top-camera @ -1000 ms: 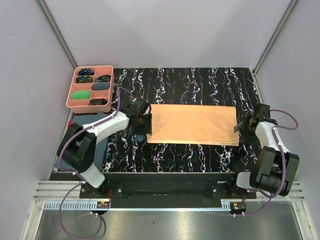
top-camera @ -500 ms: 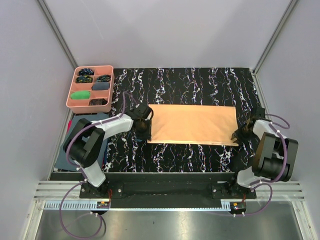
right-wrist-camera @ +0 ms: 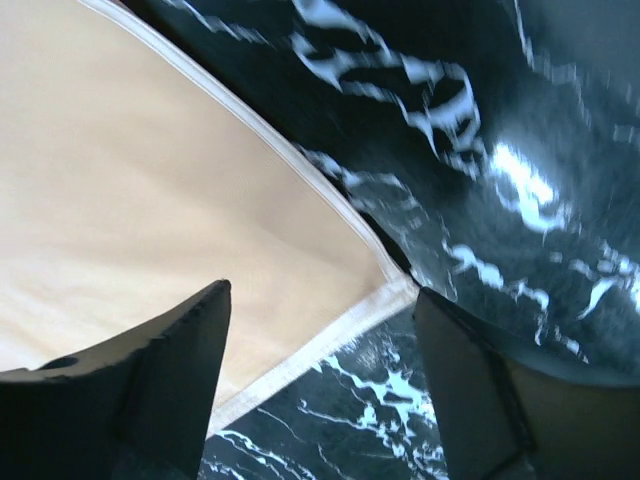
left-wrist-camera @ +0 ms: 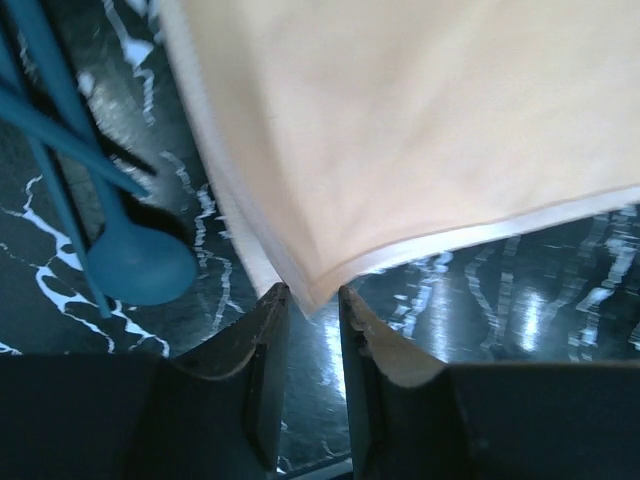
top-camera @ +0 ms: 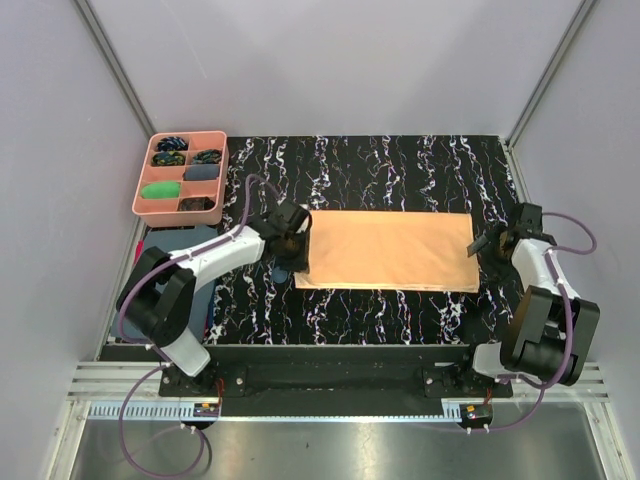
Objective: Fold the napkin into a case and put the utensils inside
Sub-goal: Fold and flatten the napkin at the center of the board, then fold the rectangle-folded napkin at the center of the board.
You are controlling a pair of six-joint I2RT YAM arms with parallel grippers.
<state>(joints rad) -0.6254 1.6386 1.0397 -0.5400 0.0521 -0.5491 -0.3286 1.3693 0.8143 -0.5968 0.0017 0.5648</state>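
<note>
Though folded double, flat peach-orange napkin [top-camera: 385, 250].

**Cut off, covered, smeared**

In the left wrist view the utensils [left-wrist-camera: 140, 268] run off the upper left, with only the spoon bowl whole. The napkin [left-wrist-camera: 400, 130] is cut by the top and right edges, and the left gripper [left-wrist-camera: 308, 292] is lost in dark at the bottom edge. In the right wrist view the napkin is cut at the left and top, and the marbled table [right-wrist-camera: 520, 180] is smeared at upper right. From above, the left arm [top-camera: 215, 250] covers most of the utensils and part of the blue-grey cloth [top-camera: 203, 295]. The contents of the pink tray [top-camera: 186, 136] are too small to tell.
</note>
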